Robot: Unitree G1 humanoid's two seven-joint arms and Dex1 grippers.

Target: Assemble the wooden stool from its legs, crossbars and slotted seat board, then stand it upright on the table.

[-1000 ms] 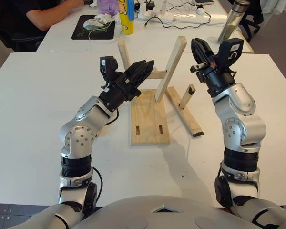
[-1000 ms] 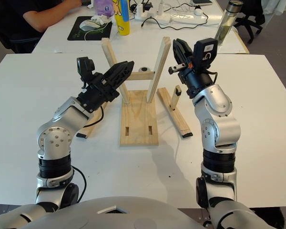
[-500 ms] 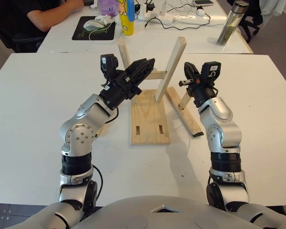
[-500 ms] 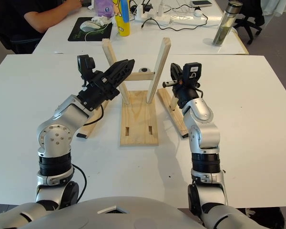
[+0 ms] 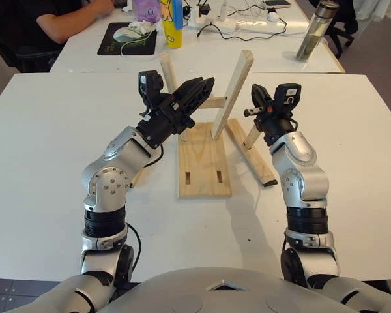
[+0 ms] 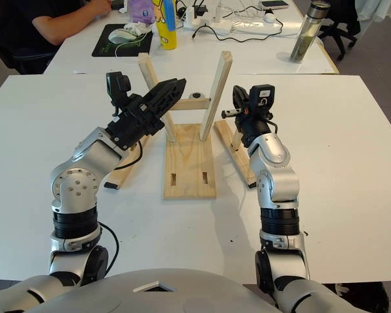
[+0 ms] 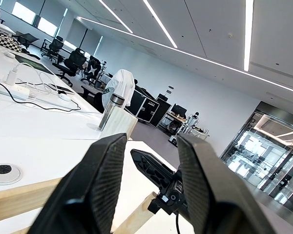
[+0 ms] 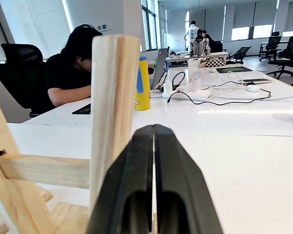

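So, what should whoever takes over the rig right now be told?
Left gripper: open, empty, by the crossbar of the upright leg pair.
Right gripper: shut, empty, beside that pair's taller leg.
Seat board lies flat on the table; the leg pair stands on its far end.
A second leg piece lies right of the board.
Left to do: fit the remaining parts, stand the stool upright.
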